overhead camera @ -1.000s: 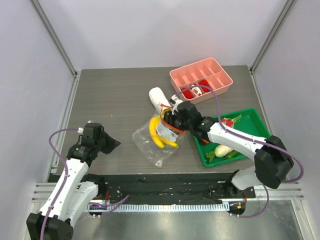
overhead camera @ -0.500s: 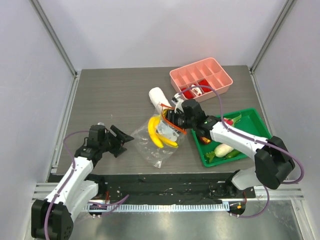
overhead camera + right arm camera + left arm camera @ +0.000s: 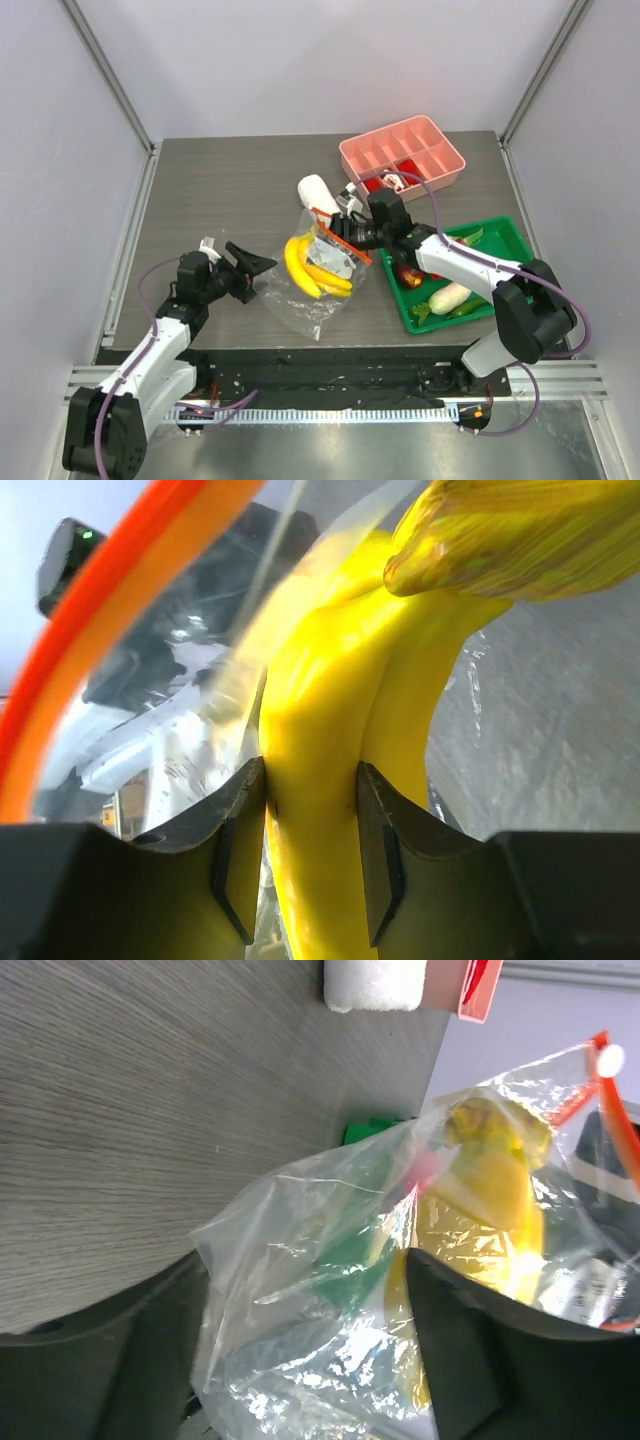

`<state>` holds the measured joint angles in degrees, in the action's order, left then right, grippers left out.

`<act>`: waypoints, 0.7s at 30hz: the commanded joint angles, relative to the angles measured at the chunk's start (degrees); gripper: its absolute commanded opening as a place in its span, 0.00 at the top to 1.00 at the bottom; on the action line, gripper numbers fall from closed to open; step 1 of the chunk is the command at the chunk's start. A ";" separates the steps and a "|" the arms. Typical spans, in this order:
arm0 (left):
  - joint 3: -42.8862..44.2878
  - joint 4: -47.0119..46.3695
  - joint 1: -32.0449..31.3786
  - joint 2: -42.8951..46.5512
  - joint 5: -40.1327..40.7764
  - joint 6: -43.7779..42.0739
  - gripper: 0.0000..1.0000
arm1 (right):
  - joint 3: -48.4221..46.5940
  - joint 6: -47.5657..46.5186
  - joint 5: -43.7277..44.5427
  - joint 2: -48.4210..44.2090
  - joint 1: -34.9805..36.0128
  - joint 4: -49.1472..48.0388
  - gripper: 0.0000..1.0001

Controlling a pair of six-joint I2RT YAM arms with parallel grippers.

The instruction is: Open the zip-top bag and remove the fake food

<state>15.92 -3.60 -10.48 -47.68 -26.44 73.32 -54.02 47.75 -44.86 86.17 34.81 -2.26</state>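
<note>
The clear zip-top bag (image 3: 312,290) is held up crumpled over the table's middle, its orange-red zip strip (image 3: 345,243) lifted at the far right end. A yellow banana (image 3: 303,270) of the fake food is inside it. My right gripper (image 3: 340,238) reaches into the bag's mouth and is shut on the banana (image 3: 320,730), with the zip strip (image 3: 100,630) just to its left. My left gripper (image 3: 258,272) is open at the bag's left edge. In the left wrist view the bag (image 3: 330,1290) bulges between the wide-apart fingers (image 3: 470,1350), and the banana (image 3: 490,1200) shows through the plastic.
A green tray (image 3: 515,240) at the right holds a dragon fruit (image 3: 456,243), a dark red fruit (image 3: 408,273) and a white vegetable (image 3: 447,298). A pink divided tray (image 3: 440,150) stands at the back. A rolled white towel (image 3: 316,192) lies just behind the bag.
My left gripper has opened and swung right, up to the bag's left edge. The right gripper has risen slightly, still holding the banana, lifting the bag's mouth.
</note>
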 commanded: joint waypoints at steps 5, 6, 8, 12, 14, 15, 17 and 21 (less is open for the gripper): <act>4.62 1.81 0.11 -1.01 -0.64 -4.57 0.89 | -2.41 2.79 -4.27 -0.83 0.17 -6.88 0.99; 5.34 6.27 0.11 -0.66 0.24 -5.72 1.00 | -2.32 2.44 -3.92 -0.83 0.17 -6.62 0.99; 7.01 11.83 0.02 0.65 5.13 -8.10 1.00 | -2.67 -0.26 -2.43 -1.18 0.26 -4.78 0.99; 9.65 23.00 0.11 6.01 16.30 -9.77 1.00 | -5.74 -9.39 9.83 -2.14 0.17 9.95 0.99; 10.27 30.21 0.20 8.38 20.79 -9.95 1.00 | -6.88 -12.23 15.57 -3.54 0.17 13.06 0.99; 10.53 32.40 0.11 8.83 23.51 -9.95 1.00 | -6.98 -13.54 18.46 -4.16 0.17 15.16 0.99; 10.62 35.66 0.11 9.10 24.41 -9.60 1.00 | -6.10 -14.17 25.50 -5.48 0.17 14.83 0.99; 10.80 36.91 0.11 9.18 25.46 -9.51 1.00 | -3.91 -14.17 33.16 -7.50 0.44 13.17 0.99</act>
<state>25.02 26.09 -10.68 -38.63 -8.64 65.47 -58.08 37.54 -24.67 83.37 35.31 10.28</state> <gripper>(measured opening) 0.003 0.418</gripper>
